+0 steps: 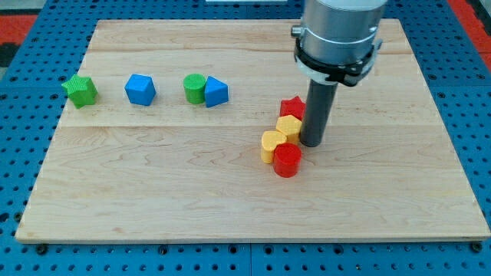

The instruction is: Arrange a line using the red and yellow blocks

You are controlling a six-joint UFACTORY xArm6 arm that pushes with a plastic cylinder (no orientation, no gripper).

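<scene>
A pale wooden board [153,176] fills most of the frame, its grain running left to right, and it rests on a blue pegboard surface [23,138] dotted with holes; a strip of red shows at the upper corners. My arm's grey housing [337,34] comes down from the upper right, ending in the dark rod. I have no jaws to open or close; my tip [312,143] sits on the board right of centre, just beside the yellow hexagonal block [289,126]. The red star block [292,107] lies above that block, the yellow heart-like block [271,146] lower left, and the red cylinder [288,161] below, all clustered touching. Along the upper left stand a green star block [80,90], a blue block [140,89], and a green cylinder [195,88] touching a blue wedge block [216,92].
</scene>
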